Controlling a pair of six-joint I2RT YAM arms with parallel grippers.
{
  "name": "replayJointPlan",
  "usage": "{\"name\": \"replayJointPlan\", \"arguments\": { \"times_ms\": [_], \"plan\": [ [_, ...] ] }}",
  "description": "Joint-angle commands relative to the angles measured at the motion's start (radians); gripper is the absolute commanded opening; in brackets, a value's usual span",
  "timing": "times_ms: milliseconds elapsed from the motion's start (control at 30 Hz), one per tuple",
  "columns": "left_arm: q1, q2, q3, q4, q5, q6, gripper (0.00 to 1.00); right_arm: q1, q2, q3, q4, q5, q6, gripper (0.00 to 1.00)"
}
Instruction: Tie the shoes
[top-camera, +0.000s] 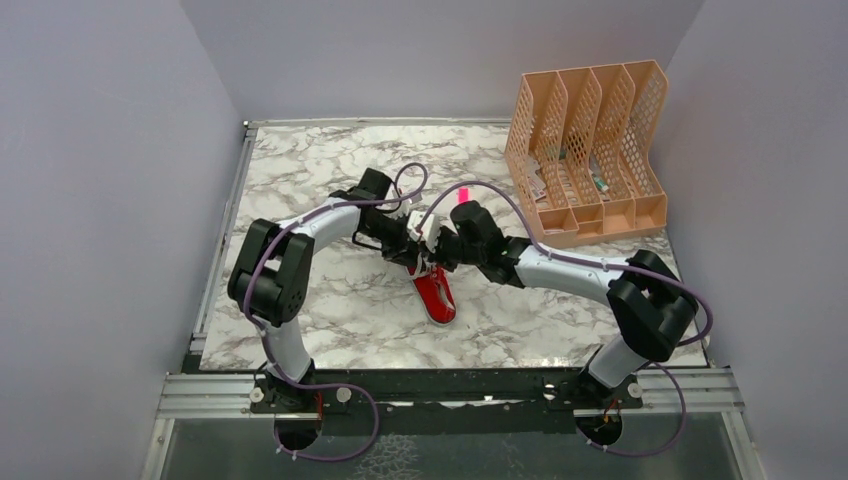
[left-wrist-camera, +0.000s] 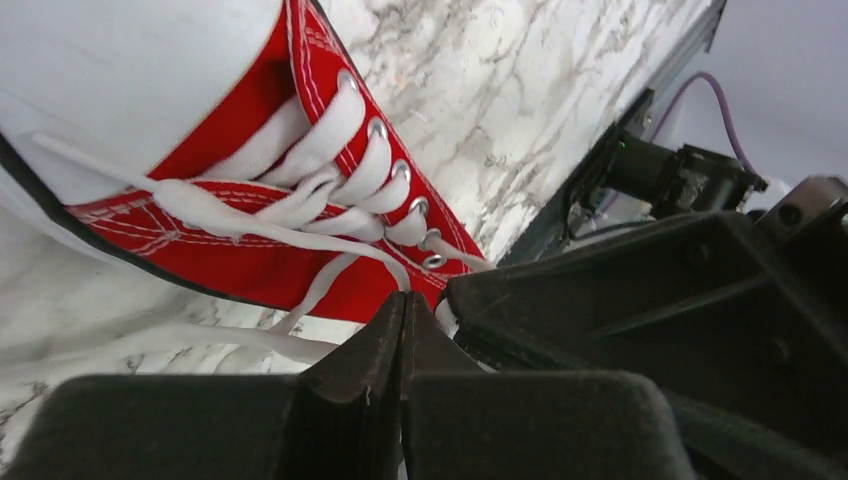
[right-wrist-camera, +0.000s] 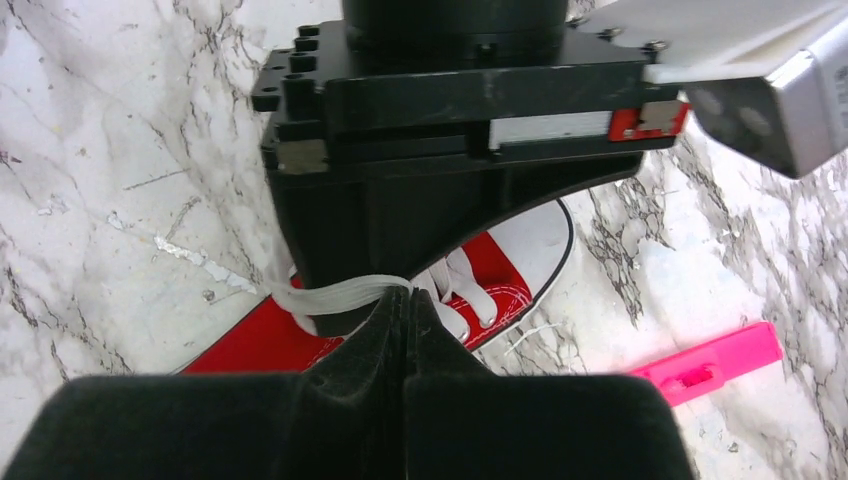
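The red sneaker (top-camera: 437, 293) with white laces lies on the marble table, toe away from the arms' bases. My left gripper (top-camera: 411, 246) and right gripper (top-camera: 441, 249) meet tip to tip just above its laced top. In the left wrist view the left gripper (left-wrist-camera: 403, 300) is shut on a white lace strand (left-wrist-camera: 300, 236) that runs from the shoe (left-wrist-camera: 250, 272). In the right wrist view the right gripper (right-wrist-camera: 407, 297) is shut on a flat white lace (right-wrist-camera: 340, 292) stretched left over the shoe (right-wrist-camera: 505, 258). The left gripper's black body fills the space right behind it.
A slim pink marker (top-camera: 463, 192) lies behind the grippers and also shows in the right wrist view (right-wrist-camera: 710, 362). An orange mesh file organizer (top-camera: 590, 150) stands at the back right. Grey walls enclose the table on three sides.
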Motion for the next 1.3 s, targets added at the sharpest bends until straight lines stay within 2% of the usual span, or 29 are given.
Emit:
{"name": "replayJointPlan", "arguments": {
  "times_ms": [0, 133, 233, 333, 400, 467, 567, 667, 767, 833, 900, 967, 1100, 1267],
  "plan": [
    [-0.006, -0.012, -0.043, 0.027, 0.207, 0.051, 0.02, 0.001, -0.031, -0.013, 0.075, 0.047, 0.049, 0.01],
    [-0.007, 0.026, -0.038, 0.028, 0.276, 0.057, 0.02, 0.001, -0.023, -0.007, 0.06, 0.079, 0.1, 0.09],
    [-0.008, 0.045, -0.021, 0.038, 0.294, 0.057, 0.02, 0.001, -0.015, 0.025, -0.017, 0.042, 0.138, 0.26],
    [-0.008, 0.072, -0.005, 0.039, 0.336, 0.063, 0.02, 0.0, -0.001, 0.105, -0.213, 0.112, 0.233, 0.37],
    [-0.008, 0.08, -0.005, 0.038, 0.335, 0.065, 0.02, -0.002, -0.003, 0.161, -0.347, 0.177, 0.306, 0.49],
    [-0.008, 0.091, -0.008, 0.039, 0.332, 0.069, 0.02, -0.003, -0.013, 0.206, -0.485, 0.213, 0.348, 0.57],
    [-0.008, 0.115, -0.016, 0.038, 0.337, 0.065, 0.02, -0.013, -0.054, 0.226, -0.641, 0.297, 0.404, 0.64],
    [-0.008, 0.118, -0.015, 0.039, 0.339, 0.072, 0.02, -0.037, -0.118, 0.201, -0.699, 0.229, 0.39, 0.64],
    [-0.008, 0.12, -0.014, 0.039, 0.347, 0.075, 0.03, -0.039, -0.241, 0.036, -0.562, 0.086, 0.172, 0.51],
    [-0.008, 0.125, -0.012, 0.039, 0.347, 0.074, 0.03, -0.038, -0.397, -0.16, -0.297, 0.003, -0.001, 0.51],
    [-0.008, 0.134, -0.012, 0.039, 0.347, 0.064, 0.02, -0.038, -0.514, -0.325, -0.077, -0.157, -0.252, 0.53],
    [-0.007, 0.141, -0.008, 0.037, 0.359, 0.061, 0.02, -0.039, -0.527, -0.402, 0.081, -0.254, -0.377, 0.56],
    [-0.007, 0.134, -0.005, 0.037, 0.372, 0.059, 0.02, -0.039, -0.381, -0.287, -0.034, -0.325, -0.428, 0.49],
    [-0.007, 0.12, -0.003, 0.036, 0.373, 0.048, 0.02, -0.04, -0.328, -0.338, 0.166, -0.355, -0.376, 0.52]
  ]
}}
